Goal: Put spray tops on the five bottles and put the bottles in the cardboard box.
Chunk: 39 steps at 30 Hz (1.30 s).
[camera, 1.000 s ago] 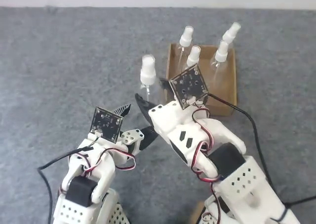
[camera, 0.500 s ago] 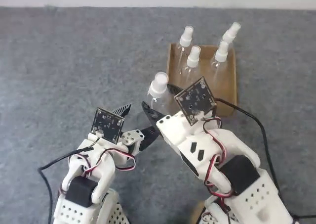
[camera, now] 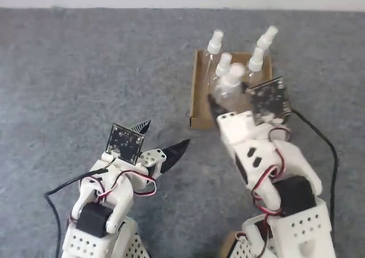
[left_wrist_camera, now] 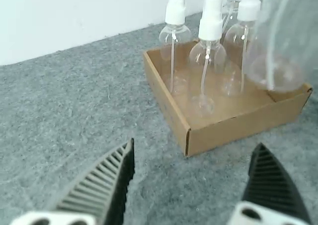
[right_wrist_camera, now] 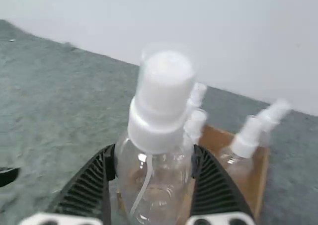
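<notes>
My right gripper [camera: 230, 100] is shut on a clear bottle [right_wrist_camera: 151, 171] with a white spray top [right_wrist_camera: 162, 98], held upright over the near part of the cardboard box [camera: 197, 93]. Several clear bottles with spray tops stand in the box, among them one [camera: 215, 43] at the far left and one [camera: 266, 37] at the far right. The left wrist view shows the box [left_wrist_camera: 233, 127], standing bottles [left_wrist_camera: 207, 46] and the held bottle [left_wrist_camera: 280, 53] above the box's right side. My left gripper [camera: 165, 134] stays open and empty over the carpet, left of and nearer than the box.
Grey carpet [camera: 85, 70] covers the table, bare to the left of the box. A white wall [right_wrist_camera: 223, 31] runs along the far edge. Cables [camera: 319, 138] trail from both arms near the front.
My right arm has carried the bottle rightward from beside the box's left wall to above the box. The left arm has stayed still.
</notes>
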Available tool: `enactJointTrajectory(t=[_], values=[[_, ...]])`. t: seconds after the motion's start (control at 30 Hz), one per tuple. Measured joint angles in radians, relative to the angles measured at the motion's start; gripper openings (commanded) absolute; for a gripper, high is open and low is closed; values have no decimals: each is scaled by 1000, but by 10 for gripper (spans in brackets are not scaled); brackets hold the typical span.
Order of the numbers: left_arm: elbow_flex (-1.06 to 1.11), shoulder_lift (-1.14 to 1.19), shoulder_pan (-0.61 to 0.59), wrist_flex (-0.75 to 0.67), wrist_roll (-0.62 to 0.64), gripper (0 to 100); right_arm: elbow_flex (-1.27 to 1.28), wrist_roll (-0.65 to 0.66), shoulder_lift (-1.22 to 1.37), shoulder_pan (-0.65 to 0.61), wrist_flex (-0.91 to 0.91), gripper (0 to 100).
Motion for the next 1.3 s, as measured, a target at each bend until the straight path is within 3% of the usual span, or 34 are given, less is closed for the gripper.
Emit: enactJointTrajectory(t=[0.2,0.33,0.83,1.3], values=[[0,0,0,0,0,316,17,0,-2,183,-97,6],[0,0,0,0,0,303,87,0,28,241,-216,6],[9,-3,0,-2,0,302,106,0,519,242,-532,6],[28,0,0,-25,0,302,180,0,615,242,-582,6]])
